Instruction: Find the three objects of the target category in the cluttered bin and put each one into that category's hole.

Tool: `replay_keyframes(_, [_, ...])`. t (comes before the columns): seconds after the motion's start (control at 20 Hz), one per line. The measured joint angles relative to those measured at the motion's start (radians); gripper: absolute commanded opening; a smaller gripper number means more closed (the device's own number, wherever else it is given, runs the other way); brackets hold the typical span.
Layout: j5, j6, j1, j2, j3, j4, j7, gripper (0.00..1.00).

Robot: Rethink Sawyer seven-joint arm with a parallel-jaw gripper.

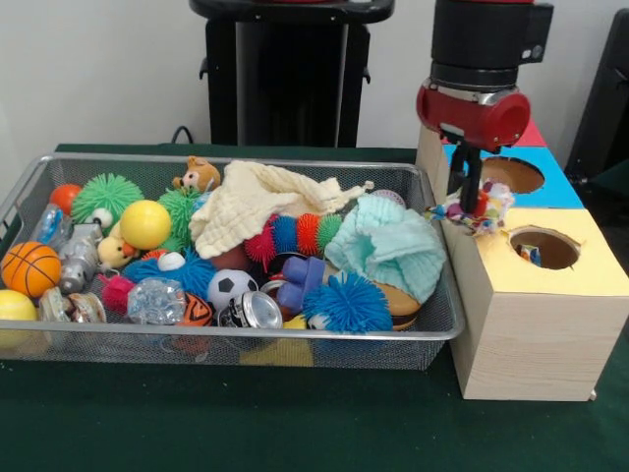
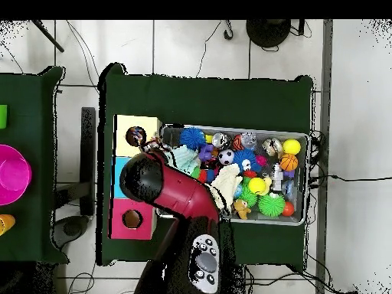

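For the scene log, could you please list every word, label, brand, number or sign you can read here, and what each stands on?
None can be read in either view.
The can in the wire basket: the markings on its top are too small to read.
The clear packets at the basket's end: any print is blurred.
The wooden box with coloured hole surrounds: no lettering shows.

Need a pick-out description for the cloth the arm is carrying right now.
Start at the pale wooden box right of the silver wire mesh basket in the front view. Above its near-left edge, short of the round yellow-surround hole, hangs the red and black gripper. The small white cloth piece with coloured blotches in its jaws is patterned; the basket's cloths are plain.
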Motion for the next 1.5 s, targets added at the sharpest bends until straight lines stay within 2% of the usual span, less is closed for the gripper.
replay_keyframes(0.35, [0.015, 0.009, -0.003, 0.058, -0.038, -0.057, 0.000, 0.00])
replay_keyframes(0.7, [0.050, 0.060, 0.054, 0.117, -0.089, -0.133, 0.001, 0.00])
replay_keyframes(1.05, [0.062, 0.119, 0.073, 0.123, -0.124, -0.157, 0.006, 0.00])
replay_keyframes(1.5, [0.061, 0.260, 0.082, 0.117, -0.185, -0.206, 0.008, 0.00])
